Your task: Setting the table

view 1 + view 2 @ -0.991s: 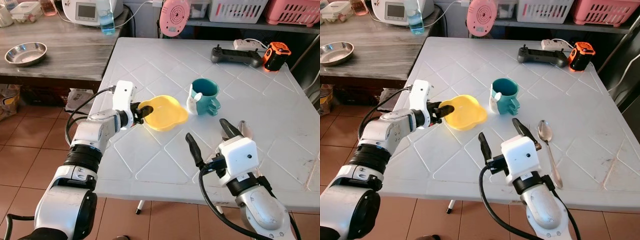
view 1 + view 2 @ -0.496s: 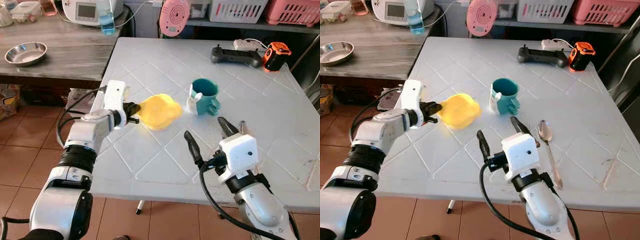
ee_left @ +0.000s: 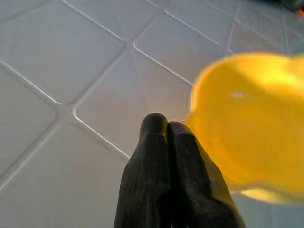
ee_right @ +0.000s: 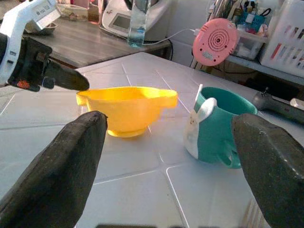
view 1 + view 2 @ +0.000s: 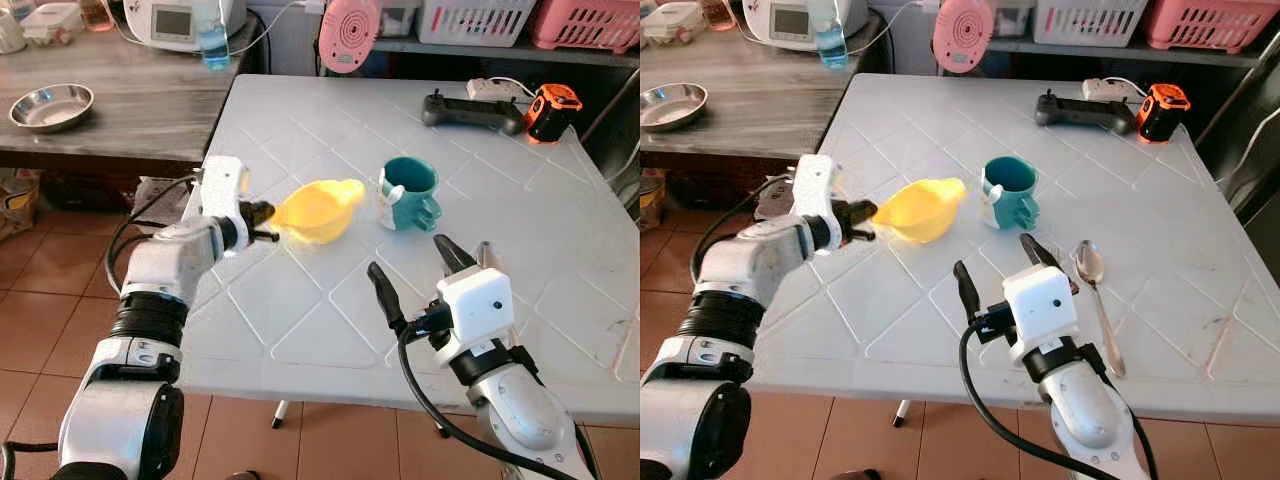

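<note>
**Left hand is closed beside the yellow bowl, which stands on the counter**

Your left hand [image 5: 266,214] has its fingers shut on nothing, beside the rim of the yellow bowl [image 5: 312,209], which sits level and rests on the white counter [image 5: 300,320]. The teal mug [image 5: 407,192] stands just beside the bowl. Your right hand [image 5: 412,277] hovers near the counter's front edge, fingers spread wide, gripping nothing. A spoon [image 5: 1095,290] lies just beside it on the counter.
</note>
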{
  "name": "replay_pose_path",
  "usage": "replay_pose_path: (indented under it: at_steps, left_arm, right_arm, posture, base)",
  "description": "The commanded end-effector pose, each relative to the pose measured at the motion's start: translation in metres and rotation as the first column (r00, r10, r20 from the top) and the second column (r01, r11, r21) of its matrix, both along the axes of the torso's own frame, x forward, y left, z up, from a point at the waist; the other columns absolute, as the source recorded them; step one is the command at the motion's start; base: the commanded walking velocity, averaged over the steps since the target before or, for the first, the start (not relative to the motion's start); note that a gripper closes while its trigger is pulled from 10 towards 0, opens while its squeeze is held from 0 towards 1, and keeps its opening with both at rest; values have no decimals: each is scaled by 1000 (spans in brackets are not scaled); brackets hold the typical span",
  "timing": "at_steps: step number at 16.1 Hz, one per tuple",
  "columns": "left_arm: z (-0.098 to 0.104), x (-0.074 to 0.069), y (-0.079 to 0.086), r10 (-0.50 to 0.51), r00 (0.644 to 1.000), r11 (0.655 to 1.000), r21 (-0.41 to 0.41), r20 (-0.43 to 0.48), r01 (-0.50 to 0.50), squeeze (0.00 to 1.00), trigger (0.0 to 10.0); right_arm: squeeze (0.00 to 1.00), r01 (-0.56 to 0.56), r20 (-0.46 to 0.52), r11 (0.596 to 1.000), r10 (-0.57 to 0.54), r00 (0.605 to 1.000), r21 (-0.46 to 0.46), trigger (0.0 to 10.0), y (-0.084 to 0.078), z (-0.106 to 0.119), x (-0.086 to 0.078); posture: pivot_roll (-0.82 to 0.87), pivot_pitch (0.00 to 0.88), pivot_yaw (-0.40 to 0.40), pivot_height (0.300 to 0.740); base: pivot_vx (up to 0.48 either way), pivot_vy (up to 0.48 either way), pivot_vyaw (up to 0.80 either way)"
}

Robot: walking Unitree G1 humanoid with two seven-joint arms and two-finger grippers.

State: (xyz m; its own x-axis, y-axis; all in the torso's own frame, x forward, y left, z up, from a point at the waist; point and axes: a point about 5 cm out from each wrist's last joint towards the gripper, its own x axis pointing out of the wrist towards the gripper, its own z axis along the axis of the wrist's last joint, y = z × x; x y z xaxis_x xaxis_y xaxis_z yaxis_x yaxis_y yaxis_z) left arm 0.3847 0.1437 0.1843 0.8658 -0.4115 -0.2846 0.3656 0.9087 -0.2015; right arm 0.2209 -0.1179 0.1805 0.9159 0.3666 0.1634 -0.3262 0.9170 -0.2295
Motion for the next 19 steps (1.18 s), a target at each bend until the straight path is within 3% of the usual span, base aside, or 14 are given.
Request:
replay_pose_path:
  at_steps: [1, 4, 7, 10, 12, 15, 18, 19]
  left_arm:
    - [14, 2, 0, 17, 1000, 999, -30, 23, -17, 1000, 10000]
    - [28, 0, 3, 54, 999, 995, -89, 7, -53, 1000, 10000]
    - [16, -5, 6, 5, 999, 997, -80, -40, -8, 1000, 10000]
    - [13, -4, -3, -70, 996, 994, -86, -51, 65, 1000, 10000]
    - [13, -1, -16, -151, 988, 988, -49, -33, 150, 1000, 10000]
    - [15, 6, -20, -183, 983, 983, 14, 20, 183, 1000, 10000]
    - [20, 9, -22, -196, 980, 980, -12, 39, 197, 1000, 10000]
    - [28, 10, -27, -212, 971, 976, -35, 108, 217, 1000, 10000]
  right_arm:
    - [0, -6, -5, 1000, 6, 1000, -5, 10000, 0, -1, -1]
    - [0, -8, -5, 1000, 8, 1000, -6, 10000, 0, -1, -1]
    - [0, -17, -5, 1000, 17, 1000, -8, 10000, 2, -2, 1]
    - [0, -30, -4, 999, 30, 1000, -18, 10000, 4, -3, 2]
    - [0, -40, -3, 999, 40, 999, -25, 10000, 5, -3, 2]
    - [0, -45, -4, 998, 45, 999, -34, 10000, 5, -3, 2]
    - [0, -46, -4, 998, 46, 999, -43, 10000, 5, -5, 1]
    - [0, -45, -4, 998, 45, 999, -42, 10000, 5, -5, 0]
  posture:
    - [161, 142, -24, 740]
    - [168, 142, -24, 740]
    - [176, 142, -25, 740]
    - [179, 141, -28, 740]
    - [176, 141, -31, 740]
    - [160, 139, -36, 740]
    - [145, 128, -32, 740]
    - [146, 128, -32, 740]
  base:
    - [0, 0, 0]
    - [0, 0, 0]
    - [0, 0, 0]
    - [0, 0, 0]
    - [0, 0, 0]
    - [0, 0, 0]
    - [0, 0, 0]
    - [0, 0, 0]
